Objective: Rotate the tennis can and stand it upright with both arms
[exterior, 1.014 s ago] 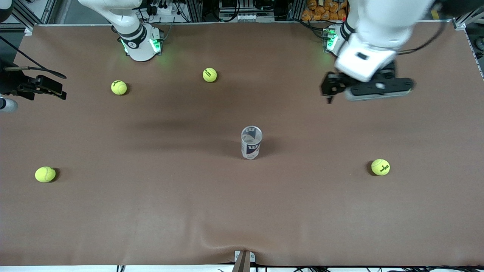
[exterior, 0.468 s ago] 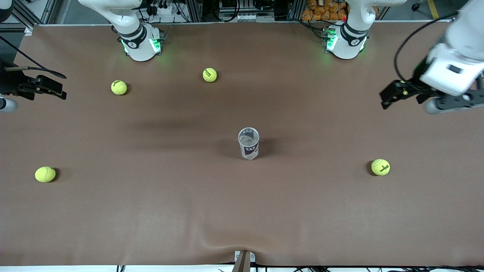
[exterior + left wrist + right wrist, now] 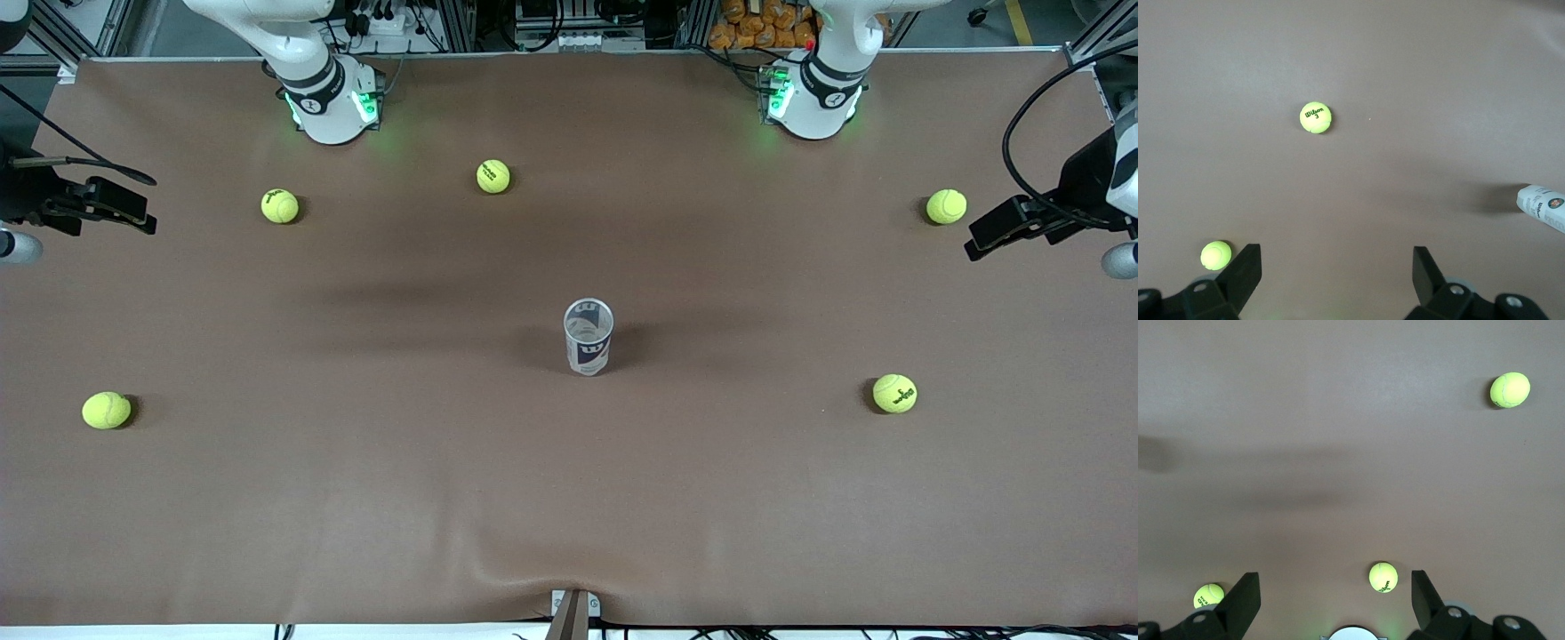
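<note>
Standing straight up in the middle of the brown counter is the tennis can. Its long side runs up and down, its open silver rim faces up, and nothing touches it. The left hand hangs over the left arm's end of the counter, beside a tennis ball, with its fingers spread wide and nothing in them. The right hand hangs over the right arm's end, fingers also spread wide and holding nothing. Both hands are well apart from the can.
</note>
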`<state>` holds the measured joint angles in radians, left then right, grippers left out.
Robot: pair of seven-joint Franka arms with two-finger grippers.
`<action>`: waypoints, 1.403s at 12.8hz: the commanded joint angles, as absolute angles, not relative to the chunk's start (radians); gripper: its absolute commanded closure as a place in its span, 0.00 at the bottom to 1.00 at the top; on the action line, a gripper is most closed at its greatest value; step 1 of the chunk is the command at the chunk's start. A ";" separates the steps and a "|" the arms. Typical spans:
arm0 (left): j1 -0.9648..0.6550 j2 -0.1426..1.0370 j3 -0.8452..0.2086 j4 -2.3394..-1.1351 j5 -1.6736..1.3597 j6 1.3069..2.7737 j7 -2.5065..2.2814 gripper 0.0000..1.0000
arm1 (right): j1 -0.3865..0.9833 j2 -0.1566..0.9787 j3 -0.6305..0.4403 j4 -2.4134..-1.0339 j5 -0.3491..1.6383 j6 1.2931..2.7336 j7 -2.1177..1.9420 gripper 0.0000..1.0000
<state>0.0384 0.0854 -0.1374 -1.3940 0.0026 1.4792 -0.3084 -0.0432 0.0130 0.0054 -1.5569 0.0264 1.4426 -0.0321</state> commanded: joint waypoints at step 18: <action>-0.078 -0.014 0.051 -1.446 0.001 1.453 -0.172 0.00 | -0.067 -0.005 -0.006 -1.534 0.028 1.396 -0.041 0.00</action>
<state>-0.0691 0.0151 0.0427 -1.4103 0.0026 1.4422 -0.1929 -0.0502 0.0045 -0.0104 -1.5396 0.0264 1.4103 -0.0321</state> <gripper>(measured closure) 0.000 0.000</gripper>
